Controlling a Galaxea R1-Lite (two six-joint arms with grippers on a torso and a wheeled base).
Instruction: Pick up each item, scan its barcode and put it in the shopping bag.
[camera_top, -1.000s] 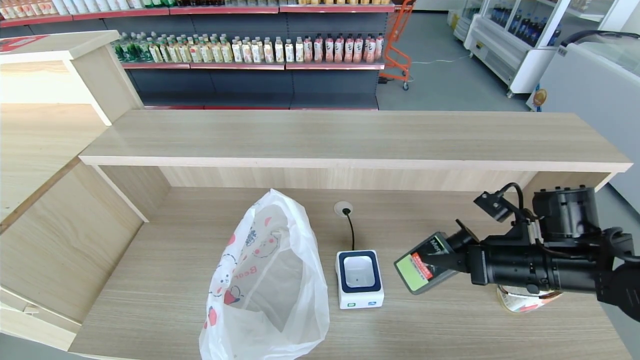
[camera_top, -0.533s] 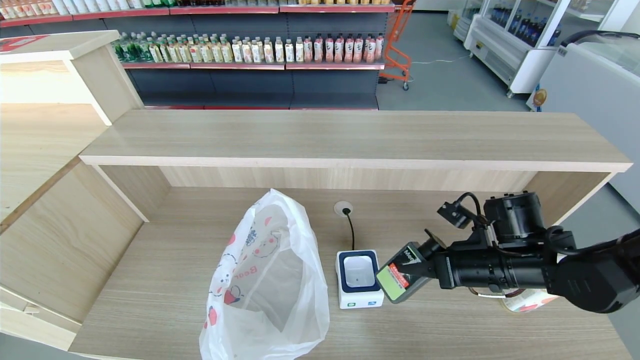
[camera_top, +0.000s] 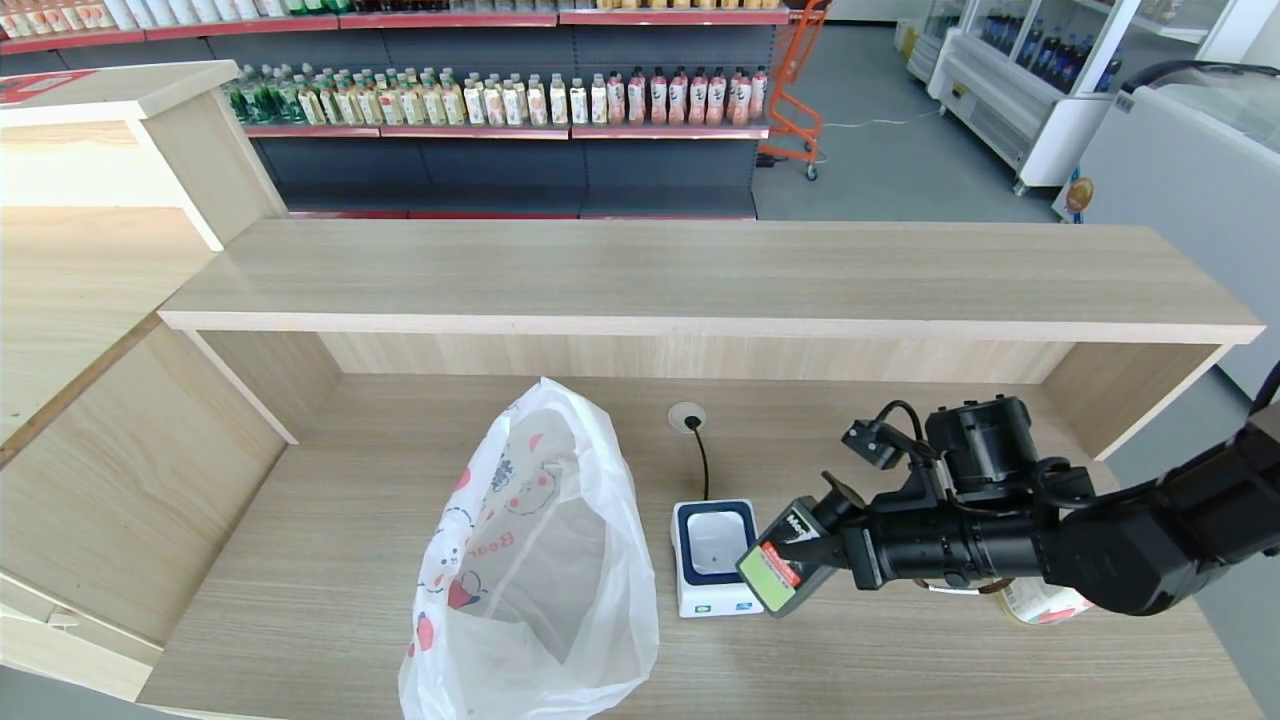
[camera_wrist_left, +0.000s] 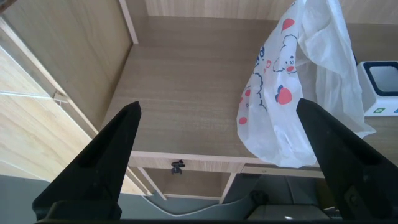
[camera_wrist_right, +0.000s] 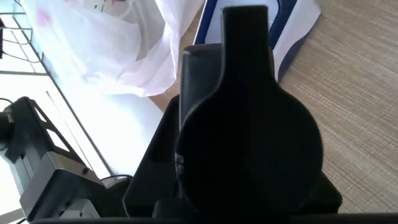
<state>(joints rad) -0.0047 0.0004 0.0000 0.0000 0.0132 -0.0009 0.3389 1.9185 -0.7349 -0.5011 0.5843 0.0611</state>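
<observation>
The left gripper (camera_wrist_left: 219, 109) is seen wide open, with nothing in it, near the white shopping bag (camera_top: 530, 560). A small green-labelled box (camera_top: 778, 578) is clamped by the right gripper (camera_top: 812, 552), at the right edge of the barcode scanner (camera_top: 712, 540).

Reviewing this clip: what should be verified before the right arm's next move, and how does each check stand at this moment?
1. Grip on the small box: ok, the right gripper is shut on it.
2. Box centred over the scanner window: not ok, it sits at the scanner's right edge.
3. Barcode facing the scanner: cannot tell.
4. Shopping bag mouth open: ok.
5. Left gripper out of the way: ok, fingers open and empty.
</observation>
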